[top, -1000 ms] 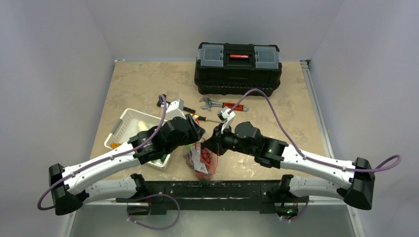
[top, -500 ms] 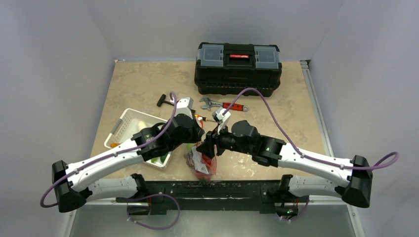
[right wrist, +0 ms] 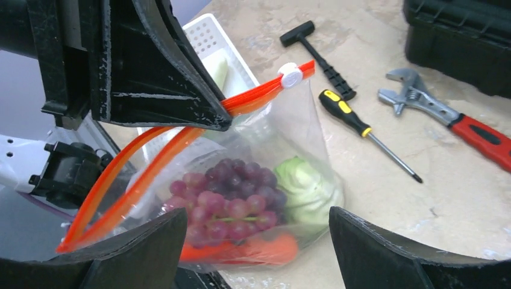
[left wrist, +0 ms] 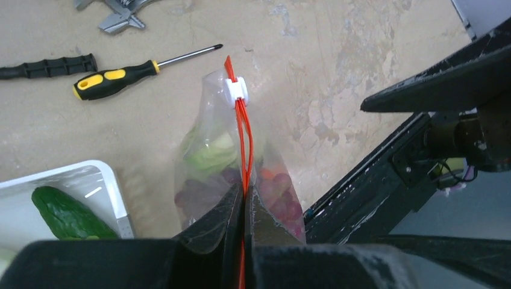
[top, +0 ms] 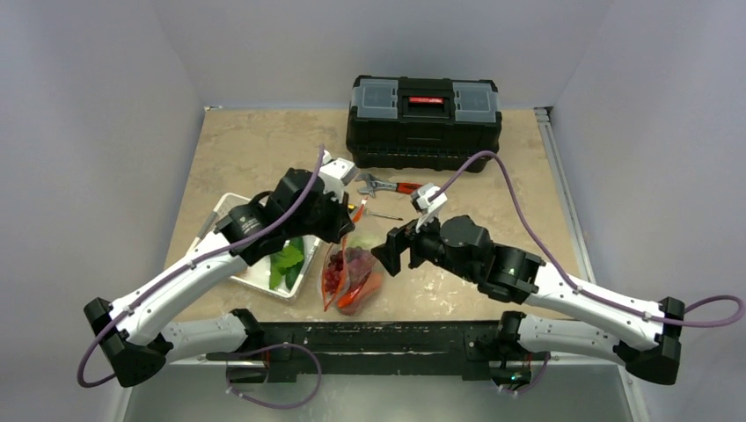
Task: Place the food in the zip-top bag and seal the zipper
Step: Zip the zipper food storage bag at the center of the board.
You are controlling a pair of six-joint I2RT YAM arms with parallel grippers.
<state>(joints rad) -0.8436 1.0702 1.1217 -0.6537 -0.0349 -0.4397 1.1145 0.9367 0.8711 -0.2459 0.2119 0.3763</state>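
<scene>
The clear zip-top bag [top: 352,277] hangs just above the table's near edge between both arms. My left gripper [left wrist: 244,195] is shut on the red-orange zipper [left wrist: 243,132], gripping it partway along and holding the bag by it. A white slider [left wrist: 235,88] sits at the zipper's far end. Through the plastic I see food: purple grapes [right wrist: 229,201], a pale-green cabbage [right wrist: 307,186] and an orange carrot [right wrist: 265,247]. The mouth gapes on the near side of the left fingers [right wrist: 163,72]. My right gripper [right wrist: 258,215] stands open beside the bag, holding nothing.
A white basket [top: 227,205] with green leafy pieces [top: 286,259] lies under the left arm. Beyond the bag lie a yellow-handled screwdriver [left wrist: 138,72], a black-handled hammer [right wrist: 316,48] and a red-handled wrench [right wrist: 446,114]. A black toolbox [top: 424,110] stands at the back.
My left gripper shut on the zipper and pulled the bag's mouth up and away. My right gripper opened, let go of the bag and drew back to the right.
</scene>
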